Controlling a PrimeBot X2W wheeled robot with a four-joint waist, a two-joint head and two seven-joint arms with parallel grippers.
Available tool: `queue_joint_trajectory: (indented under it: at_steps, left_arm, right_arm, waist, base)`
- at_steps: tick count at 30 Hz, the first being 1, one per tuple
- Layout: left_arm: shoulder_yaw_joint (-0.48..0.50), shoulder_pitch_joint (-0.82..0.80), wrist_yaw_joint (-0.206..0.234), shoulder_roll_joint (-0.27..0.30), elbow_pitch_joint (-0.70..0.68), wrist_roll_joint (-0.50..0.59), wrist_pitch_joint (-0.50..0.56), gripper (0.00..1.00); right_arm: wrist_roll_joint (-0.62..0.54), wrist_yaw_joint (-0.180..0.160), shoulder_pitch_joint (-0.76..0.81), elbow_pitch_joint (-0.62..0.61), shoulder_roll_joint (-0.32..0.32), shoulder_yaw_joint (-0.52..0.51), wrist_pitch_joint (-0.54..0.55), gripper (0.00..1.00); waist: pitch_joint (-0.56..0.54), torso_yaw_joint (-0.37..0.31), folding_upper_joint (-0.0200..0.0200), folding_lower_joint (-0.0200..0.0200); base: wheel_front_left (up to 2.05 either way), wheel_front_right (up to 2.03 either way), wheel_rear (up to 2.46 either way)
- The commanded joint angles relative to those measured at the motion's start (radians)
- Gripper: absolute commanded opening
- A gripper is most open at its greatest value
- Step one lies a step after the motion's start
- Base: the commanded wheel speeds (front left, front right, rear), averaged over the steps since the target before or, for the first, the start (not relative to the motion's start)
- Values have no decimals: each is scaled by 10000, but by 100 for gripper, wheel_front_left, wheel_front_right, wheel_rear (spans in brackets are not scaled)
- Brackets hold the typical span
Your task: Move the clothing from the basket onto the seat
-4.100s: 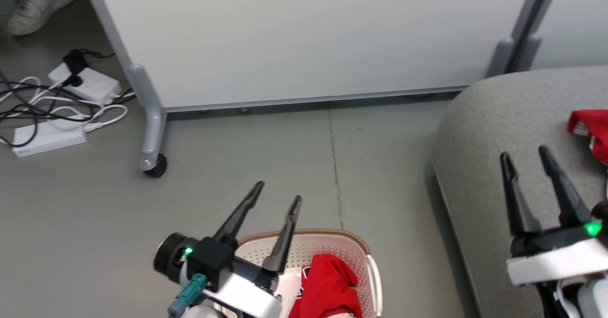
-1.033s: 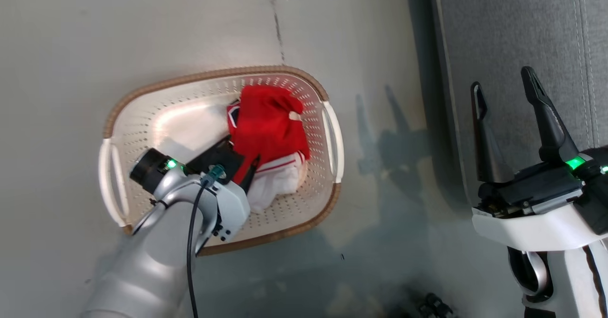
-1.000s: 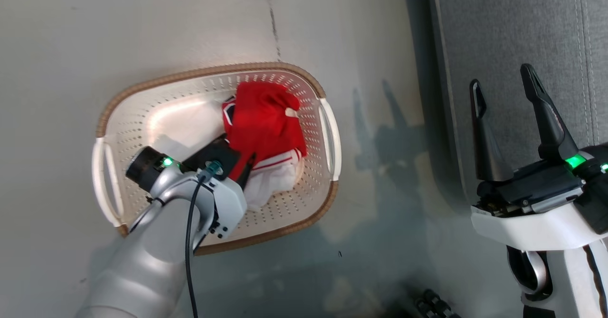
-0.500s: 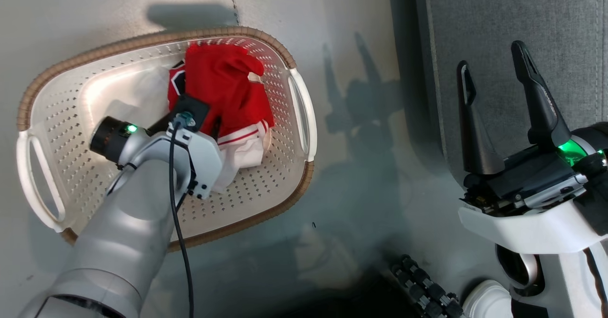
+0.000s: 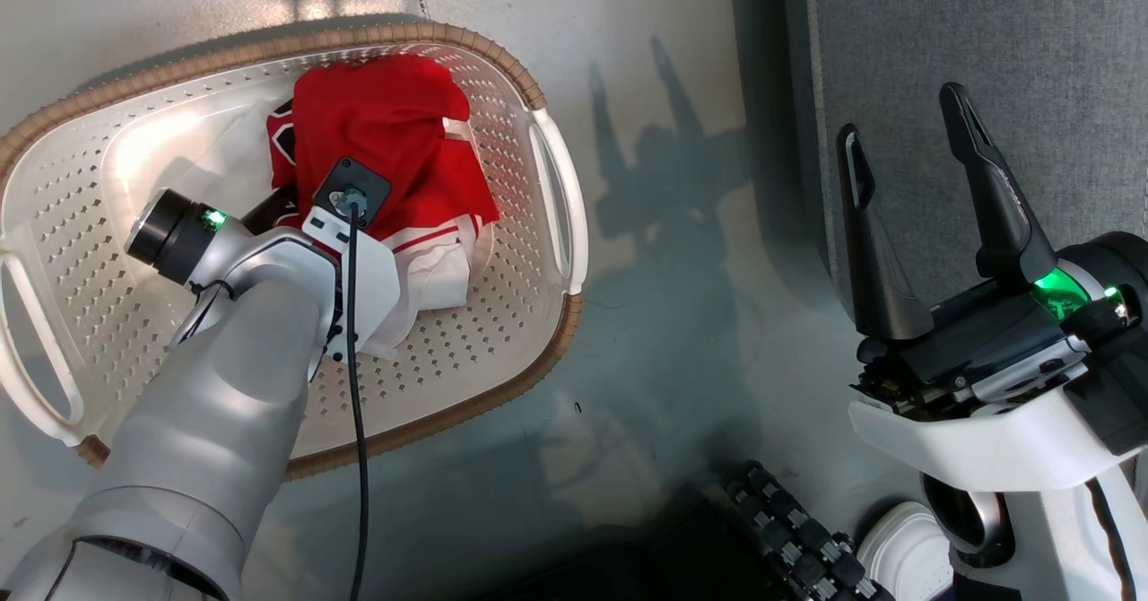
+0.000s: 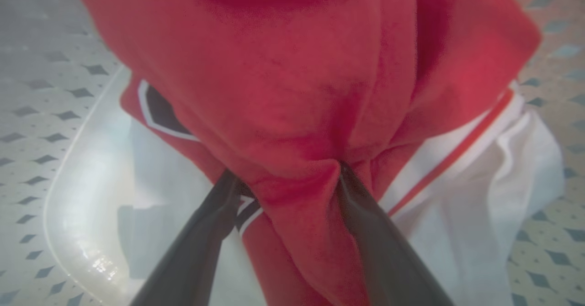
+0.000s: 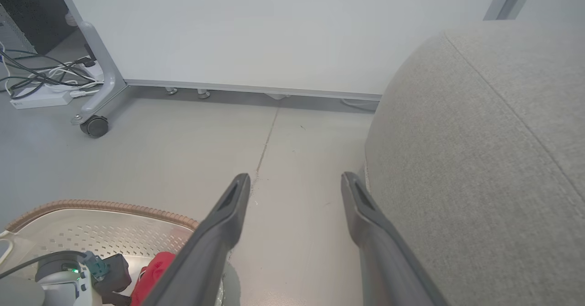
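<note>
The cream basket (image 5: pixel 516 332) with a brown rim sits on the floor at the left. In it lies the clothing (image 5: pixel 377 121), a bunched red garment with a white striped panel (image 6: pixel 480 173) and dark trim. My left gripper (image 6: pixel 288 171) reaches down into the basket, open, its two fingers (image 6: pixel 370 233) astride a raised fold of the red fabric (image 6: pixel 283 82). The wrist hides those fingers in the head view. My right gripper (image 5: pixel 900 115) hangs open and empty over the edge of the grey seat (image 5: pixel 987 27). In the right wrist view that gripper (image 7: pixel 296 177) points past the seat (image 7: pixel 480 137) toward the floor.
A pale grey wheeled partition panel (image 7: pixel 274 32) stands beyond the basket (image 7: pixel 105 205), with a caster (image 7: pixel 93 126) at its left leg. Cables and white power strips (image 7: pixel 41 91) lie on the floor at the far left. My base's wheels (image 5: pixel 789 529) show at the bottom.
The head camera has dipped closer over the basket. My left gripper has pushed deeper into the basket, its fingers now straddling the red fabric. The right gripper has come down too, still open.
</note>
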Motion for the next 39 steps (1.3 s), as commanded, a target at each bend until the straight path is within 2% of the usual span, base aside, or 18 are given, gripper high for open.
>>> queue_joint_trajectory:
  at_steps: [1, 6, 7, 8, 10, 17, 24, 30, 39]
  left_arm:
    - [-13, -127, -49, 111, 26, -29, 117, 100]
    - [-31, -70, -81, 122, 27, -172, 296, 100]
    - [-17, -48, -204, 117, 28, -243, 376, 90]
    - [-56, -53, -306, 110, 28, -219, 350, 0]
    - [-79, -89, -438, 111, 27, -279, 337, 0]
    - [-139, -167, -402, 250, 28, -370, 362, 0]
    - [-19, -75, -486, 438, 18, -643, -144, 0]
    - [177, 425, -539, 354, 19, -1031, -674, 0]
    - [625, 1126, -862, 15, 18, -1802, -1858, 0]
  right_arm:
    - [-39, 0, 42, -87, 6, -55, -57, 100]
    - [73, 2, 125, -80, 8, -108, -57, 100]
    - [105, 0, 113, -72, 9, -109, -57, 100]
    - [133, 2, 110, -64, 9, -113, -57, 100]
    - [175, 2, 109, -43, 10, -146, -57, 100]
    - [332, 2, -46, -21, 5, -318, -57, 100]
    - [426, 2, -437, 109, 3, -298, -57, 100]
    - [396, 0, -319, 347, 1, -538, -57, 100]
    - [128, 2, -42, 705, -3, -822, -57, 100]
  waist:
    - [-6, -13, 0, 0]
    - [-11, -81, 0, 0]
    - [-11, -90, 0, 0]
    - [-9, -97, 0, 0]
    - [-5, -91, 0, 0]
    - [-42, -133, 0, 0]
    - [-353, -235, 0, 0]
    - [-1165, -5, 0, 0]
    - [-2599, 432, 0, 0]
  base:
    - [0, 0, 0]
    - [0, 0, 0]
    - [0, 0, 0]
    - [0, 0, 0]
    - [0, 0, 0]
    - [0, 0, 0]
    - [0, 0, 0]
    - [0, 0, 0]
    - [0, 0, 0]
